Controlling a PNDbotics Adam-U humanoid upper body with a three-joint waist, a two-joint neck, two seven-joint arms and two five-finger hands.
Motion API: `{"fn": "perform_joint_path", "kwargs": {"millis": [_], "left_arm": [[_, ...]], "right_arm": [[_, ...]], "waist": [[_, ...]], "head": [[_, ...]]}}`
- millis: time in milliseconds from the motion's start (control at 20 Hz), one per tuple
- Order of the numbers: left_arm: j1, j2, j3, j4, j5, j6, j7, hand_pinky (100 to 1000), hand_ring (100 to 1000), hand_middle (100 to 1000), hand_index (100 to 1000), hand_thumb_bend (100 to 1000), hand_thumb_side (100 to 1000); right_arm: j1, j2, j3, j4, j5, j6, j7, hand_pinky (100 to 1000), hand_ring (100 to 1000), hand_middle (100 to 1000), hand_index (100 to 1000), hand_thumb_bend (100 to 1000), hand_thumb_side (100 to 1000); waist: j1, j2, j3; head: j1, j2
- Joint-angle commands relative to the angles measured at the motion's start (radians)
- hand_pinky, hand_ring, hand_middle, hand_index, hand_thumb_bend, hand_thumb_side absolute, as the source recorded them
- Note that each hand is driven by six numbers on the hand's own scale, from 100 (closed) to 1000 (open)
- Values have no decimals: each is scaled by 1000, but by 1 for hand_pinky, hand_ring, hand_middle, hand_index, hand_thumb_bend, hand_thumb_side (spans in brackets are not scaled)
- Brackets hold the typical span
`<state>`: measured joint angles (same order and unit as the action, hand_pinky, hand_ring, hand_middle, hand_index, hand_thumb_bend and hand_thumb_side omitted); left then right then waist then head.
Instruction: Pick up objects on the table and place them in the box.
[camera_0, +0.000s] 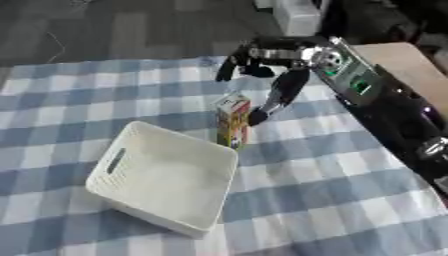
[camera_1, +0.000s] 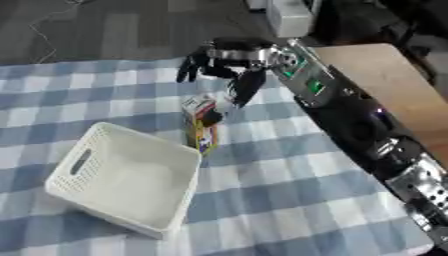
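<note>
Free room and obstacles. The white box (camera_0: 163, 178) sits open-topped on the checked tabletop (camera_0: 332, 200), its mouth unobstructed from above. An upright carton (camera_0: 233, 120) stands just beside the box's far right corner, narrowing passage there. The right hand (camera_0: 262, 62) and its arm (camera_0: 394, 110) occupy the far right side. The tabletop left and near of the box lies bare.

The right hand (camera_0: 267, 67) has glossy black fingers (camera_0: 282, 92) with rounded dark tips, joined to a silver metal wrist. The forearm (camera_1: 350, 117) behind it is mostly black, with a grey panel carrying small green lights. Further back sits a silver, ridged joint (camera_1: 424, 187).
</note>
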<state>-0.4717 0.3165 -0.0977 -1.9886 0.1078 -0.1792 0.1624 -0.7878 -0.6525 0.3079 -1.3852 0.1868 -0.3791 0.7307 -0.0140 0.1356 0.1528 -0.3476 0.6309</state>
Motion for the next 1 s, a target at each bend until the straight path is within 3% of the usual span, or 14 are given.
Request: {"fn": "perform_joint_path", "kwargs": {"millis": [50,700,850,1000], "left_arm": [[-15,6,1,-11,6,0,-2,839,651,811,934,1000,807],[-11,6,2,-11,4,-2,-1,839,651,810,934,1000,807],[-11,6,2,-11,4,-2,-2,838,651,810,934,1000,806],[-11,6,2,-11,4,-2,-2,838,651,810,933,1000,806]], "right_arm": [[-17,0,-13,1,47,-111,112,123,743,100,797,838,563],[-25,56,-11,41,141,-102,134,241,755,100,801,843,550],[-29,63,-8,52,153,-94,153,349,773,100,804,849,534],[-34,72,-6,62,176,-80,172,402,784,100,818,854,527]], "waist": [[4,-13,-3],[8,-13,-6],[8,-14,-7],[8,-15,-6]], "head": [[-23,-16],[-43,-17],[-45,-18],[-45,-19]]}}
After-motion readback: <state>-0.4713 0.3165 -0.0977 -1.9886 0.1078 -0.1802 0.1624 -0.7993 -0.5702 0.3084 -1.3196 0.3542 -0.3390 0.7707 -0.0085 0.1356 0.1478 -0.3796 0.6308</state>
